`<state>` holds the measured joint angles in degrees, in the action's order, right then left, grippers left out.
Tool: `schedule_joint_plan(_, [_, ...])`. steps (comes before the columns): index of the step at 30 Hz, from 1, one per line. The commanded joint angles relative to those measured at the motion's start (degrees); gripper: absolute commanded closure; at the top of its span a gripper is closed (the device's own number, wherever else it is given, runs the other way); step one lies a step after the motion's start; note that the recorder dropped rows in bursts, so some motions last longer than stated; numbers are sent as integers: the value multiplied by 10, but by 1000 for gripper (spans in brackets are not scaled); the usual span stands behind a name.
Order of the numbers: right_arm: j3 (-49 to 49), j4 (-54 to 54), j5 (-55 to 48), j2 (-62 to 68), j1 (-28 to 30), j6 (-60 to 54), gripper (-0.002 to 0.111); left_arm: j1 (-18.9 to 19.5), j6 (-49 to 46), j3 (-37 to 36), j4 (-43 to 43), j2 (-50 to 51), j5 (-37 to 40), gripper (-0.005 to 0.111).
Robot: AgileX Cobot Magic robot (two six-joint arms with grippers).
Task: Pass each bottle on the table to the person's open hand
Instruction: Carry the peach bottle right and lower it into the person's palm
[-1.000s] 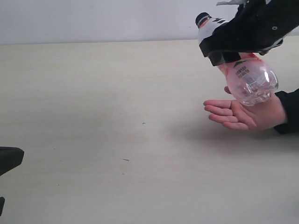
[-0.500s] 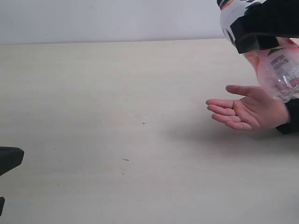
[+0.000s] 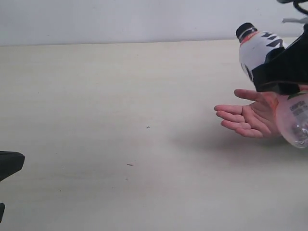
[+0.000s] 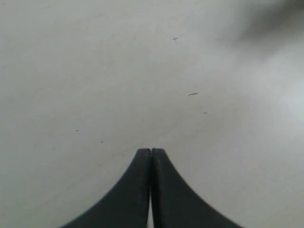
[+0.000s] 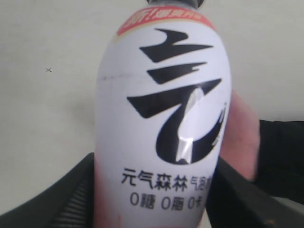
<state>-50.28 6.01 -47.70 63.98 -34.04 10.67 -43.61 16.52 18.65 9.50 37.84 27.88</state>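
Observation:
My right gripper (image 3: 284, 72) is shut on the pink bottle (image 3: 262, 50), which has a black cap and a white label with black strokes. The bottle is tilted, cap up and to the left, its clear pink base (image 3: 294, 122) low at the right edge. It hangs directly over the person's open hand (image 3: 245, 118), palm up on the table (image 3: 120, 96). In the right wrist view the bottle (image 5: 164, 118) fills the frame between the dark fingers (image 5: 57, 199), with the hand (image 5: 242, 133) behind it. My left gripper (image 4: 151, 152) is shut and empty above bare tabletop. No other bottle is in view.
The person's dark sleeve (image 5: 280, 156) lies at the right edge. A part of the left arm (image 3: 8, 164) shows at the left edge of the exterior view. A few tiny dark specks (image 3: 147, 127) mark the pale tabletop.
My right gripper has carried the pink bottle rightward and down, closer over the person's palm. The hand has stayed nearly in place. The left arm has not moved.

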Motion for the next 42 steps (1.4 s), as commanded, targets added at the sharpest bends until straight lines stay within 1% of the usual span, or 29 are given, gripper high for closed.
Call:
schedule_joint_plan(1, [60,4,107,18,1,21,108,-3,2,-2,4,-5,-2,104])
schedule_joint_plan(4, [78,9,134,45,1,21,108,-3,2,-2,4,-5,-2,104])
schedule_joint_plan(7, [83,37,135,78,1,33,108,-3,2,-2,4,-5,-2,104])
schedule_joint_plan(15, [83,164,135,159,1,142,108,-3,2,-2,4,-5,-2,104])
schedule_joint_plan(24, [83,171,151,201,1,151,108,-3,2,-2,4,-5,-2,104])
schedule_joint_plan(26, [83,171,152,201,1,151,103,-3,2,-2,4,-5,-2,104])
schedule_joint_plan(29, [83,171,152,201,1,151,92,-3,2,-2,4,-5,-2,104])
schedule_joint_plan(32, [83,171,152,201,1,151,74,-3,2,-2,4,-5,-2,104])
schedule_joint_plan(35, [83,171,154,201,1,151,51,-3,2,-2,4,-5,-2,104])
schedule_joint_plan(37, [83,171,162,201,1,151,38,-3,2,-2,4,-5,-2,104])
schedule_joint_plan(39, [83,171,169,201,1,151,30,-3,2,-2,4,-5,-2,104])
schedule_joint_plan(42, [83,171,178,201,1,151,26,-3,2,-2,4,-5,-2,104])
